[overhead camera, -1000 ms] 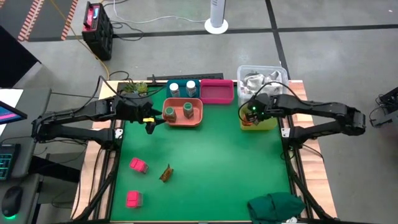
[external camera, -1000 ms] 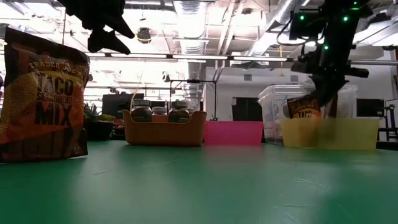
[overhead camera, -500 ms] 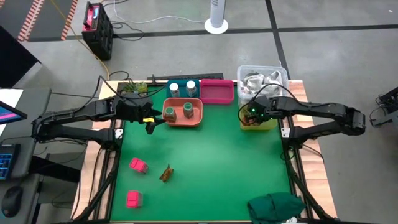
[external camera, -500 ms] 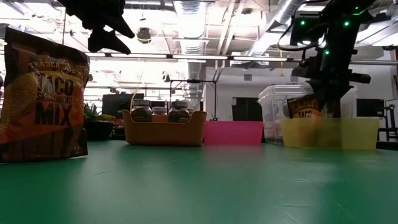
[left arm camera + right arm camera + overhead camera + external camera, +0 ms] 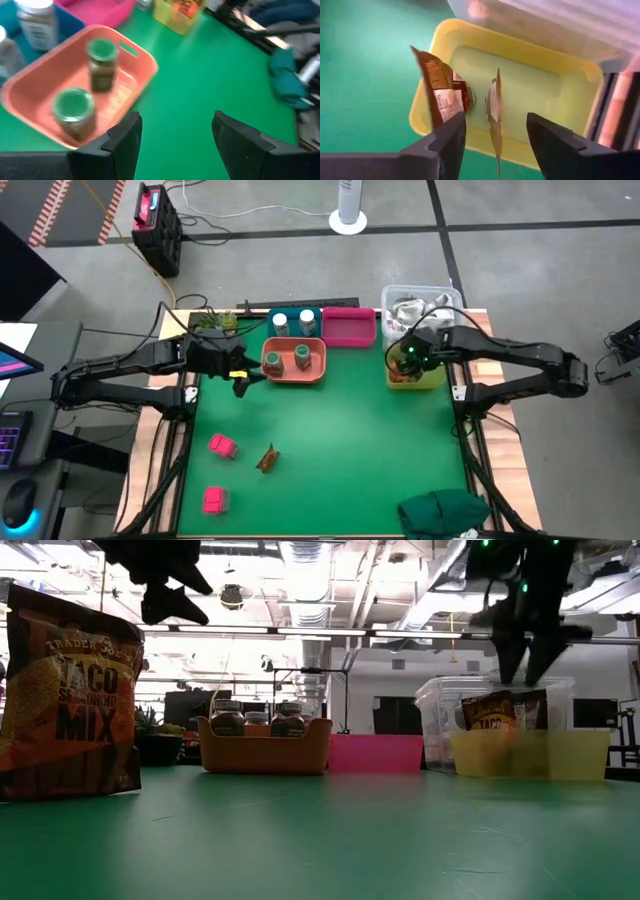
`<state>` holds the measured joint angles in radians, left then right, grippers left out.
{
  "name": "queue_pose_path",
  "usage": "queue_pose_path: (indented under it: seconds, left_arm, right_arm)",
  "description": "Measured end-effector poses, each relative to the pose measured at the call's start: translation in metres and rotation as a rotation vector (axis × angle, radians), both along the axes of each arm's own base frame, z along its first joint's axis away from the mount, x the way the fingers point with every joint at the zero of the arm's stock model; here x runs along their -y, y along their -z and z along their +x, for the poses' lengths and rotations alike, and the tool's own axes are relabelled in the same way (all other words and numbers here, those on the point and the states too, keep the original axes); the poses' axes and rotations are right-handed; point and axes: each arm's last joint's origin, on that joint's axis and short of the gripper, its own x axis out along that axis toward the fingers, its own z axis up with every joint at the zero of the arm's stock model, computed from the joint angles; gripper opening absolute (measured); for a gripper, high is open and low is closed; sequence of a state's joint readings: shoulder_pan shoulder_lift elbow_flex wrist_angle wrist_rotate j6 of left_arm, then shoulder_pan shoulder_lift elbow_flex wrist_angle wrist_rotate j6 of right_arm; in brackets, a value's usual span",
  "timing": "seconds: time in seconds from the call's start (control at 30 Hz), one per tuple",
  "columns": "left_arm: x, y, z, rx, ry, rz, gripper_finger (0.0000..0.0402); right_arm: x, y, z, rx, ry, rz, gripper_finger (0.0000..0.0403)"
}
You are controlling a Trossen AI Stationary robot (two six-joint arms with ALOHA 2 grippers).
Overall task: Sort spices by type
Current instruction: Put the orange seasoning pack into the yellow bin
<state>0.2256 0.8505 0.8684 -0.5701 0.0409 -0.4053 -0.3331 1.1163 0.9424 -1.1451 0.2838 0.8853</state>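
Two brown-orange sachets (image 5: 440,85) (image 5: 494,107) stand on edge in the yellow bin (image 5: 430,376) at the far right. My right gripper (image 5: 495,122) hangs open just above them (image 5: 522,655), touching neither. A third sachet (image 5: 266,459) stands on the green mat, with two pink blocks (image 5: 221,445) (image 5: 213,499) to its left. Two dark green jars (image 5: 102,65) (image 5: 75,110) stand in the orange tray (image 5: 318,370). Two white-capped jars (image 5: 292,322) stand in the teal bin. My left gripper (image 5: 243,383) waits open, raised, left of the orange tray.
A pink bin (image 5: 348,326) sits between the teal bin and a clear box of crumpled wrappers (image 5: 420,307). A small plant (image 5: 215,322) stands at the far left. A green cloth (image 5: 445,510) lies at the near right corner. The mat's middle is bare.
My right gripper has opened over the yellow bin, let go of a sachet and risen clear of it. The sachet now stands in the bin, leaning beside the other one.
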Motion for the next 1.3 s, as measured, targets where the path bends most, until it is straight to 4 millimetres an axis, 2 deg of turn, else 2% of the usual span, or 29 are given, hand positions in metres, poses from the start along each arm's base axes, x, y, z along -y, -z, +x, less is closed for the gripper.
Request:
queue_pose_path:
  seconds: [0.13,0.23,0.33,0.43,0.57,0.77,0.9,1.1,1.3]
  left_arm:
    - [0.003,0.000,0.000,0.014,0.093,-0.075,0.0228]
    - [0.008,-0.001,0.001,0.031,0.161,-0.196,0.0228]
    - [0.020,-0.004,0.001,0.022,0.248,-0.323,0.0225]
    - [0.037,-0.010,0.003,-0.011,0.303,-0.370,0.0216]
    - [0.057,-0.018,0.008,-0.054,0.330,-0.365,0.0208]
    - [0.086,-0.022,0.017,-0.180,0.332,-0.282,0.0206]
    - [0.109,-0.024,0.024,-0.211,0.317,-0.264,0.0205]
    - [0.143,-0.007,0.038,-0.297,0.176,-0.263,0.0205]
    - [0.166,0.024,0.063,-0.395,0.041,-0.237,0.0205]
  right_arm:
    - [-0.012,-0.028,0.006,0.045,-0.069,-0.023,0.0240]
    - [-0.027,-0.049,0.012,0.097,-0.145,-0.097,0.0240]
    - [-0.041,-0.066,0.016,0.155,-0.165,-0.173,0.0240]
    - [-0.050,-0.074,0.019,0.214,-0.126,-0.208,0.0240]
    - [-0.062,-0.073,0.036,0.218,-0.131,-0.203,0.0240]
    - [-0.081,-0.054,0.073,0.144,-0.171,-0.185,0.0240]
    - [-0.096,-0.051,0.094,0.134,-0.223,-0.184,0.0240]
    - [-0.117,-0.058,0.109,0.148,-0.308,-0.199,0.0240]
    - [-0.139,-0.065,0.107,0.196,-0.375,-0.229,0.0240]
